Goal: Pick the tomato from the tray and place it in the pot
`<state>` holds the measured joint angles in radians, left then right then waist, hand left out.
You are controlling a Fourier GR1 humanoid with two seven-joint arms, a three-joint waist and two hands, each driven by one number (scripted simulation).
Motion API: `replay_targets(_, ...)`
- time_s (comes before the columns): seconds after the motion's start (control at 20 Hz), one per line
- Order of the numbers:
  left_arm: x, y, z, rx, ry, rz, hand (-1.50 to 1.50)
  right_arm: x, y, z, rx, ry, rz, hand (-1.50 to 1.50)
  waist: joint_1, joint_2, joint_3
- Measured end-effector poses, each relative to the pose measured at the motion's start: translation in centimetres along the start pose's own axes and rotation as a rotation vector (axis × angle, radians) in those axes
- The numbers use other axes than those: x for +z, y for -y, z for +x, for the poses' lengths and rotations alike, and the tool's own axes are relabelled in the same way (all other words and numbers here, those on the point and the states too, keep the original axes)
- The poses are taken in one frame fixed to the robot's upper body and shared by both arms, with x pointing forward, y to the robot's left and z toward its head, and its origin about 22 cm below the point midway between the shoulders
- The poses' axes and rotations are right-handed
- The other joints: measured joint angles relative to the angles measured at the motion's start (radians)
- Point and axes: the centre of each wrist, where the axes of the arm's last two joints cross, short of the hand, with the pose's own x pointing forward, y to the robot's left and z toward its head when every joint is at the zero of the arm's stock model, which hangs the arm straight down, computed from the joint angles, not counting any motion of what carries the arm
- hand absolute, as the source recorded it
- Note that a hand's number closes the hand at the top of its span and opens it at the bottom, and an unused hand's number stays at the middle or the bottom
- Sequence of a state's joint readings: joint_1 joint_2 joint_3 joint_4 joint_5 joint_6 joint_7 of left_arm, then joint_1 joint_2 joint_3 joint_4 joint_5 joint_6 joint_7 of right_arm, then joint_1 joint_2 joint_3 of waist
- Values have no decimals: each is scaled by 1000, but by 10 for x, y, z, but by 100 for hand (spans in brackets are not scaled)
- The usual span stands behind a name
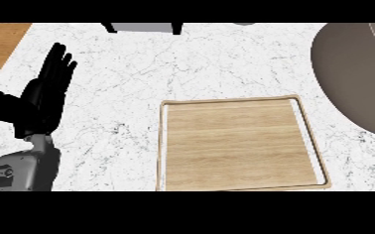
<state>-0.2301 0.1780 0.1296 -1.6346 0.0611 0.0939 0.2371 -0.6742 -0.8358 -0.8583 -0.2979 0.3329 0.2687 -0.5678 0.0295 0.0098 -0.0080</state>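
Left hand (45, 96) is resting at the counter's (183, 64) left edge, fingers straight and spread, holding nothing. No tomato is showing; the tray (234, 144) near the front edge is showing only wood. Pot (348, 69) is sitting at the right edge, across the tray from this hand.

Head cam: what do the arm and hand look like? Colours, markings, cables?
Only the left arm shows. Left hand: all black, slim fingers and a thumb. Forearm: smooth light-grey shell, small dark mark near its left edge. No cables visible. Right hand out of view.
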Motion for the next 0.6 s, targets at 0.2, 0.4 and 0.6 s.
replay_targets(0.2,-1,-3,-2,1,-1,0,0,9,24,0,-9,-9,13,-150,2,4,8)
replay_targets(0.4,-2,0,-1,1,1,3,0,19,46,0,-5,-6,32,-150,2,6,12)
replay_targets(0.6,0,-2,-1,-1,3,0,0,30,62,-2,-2,-12,34,-150,4,6,13)
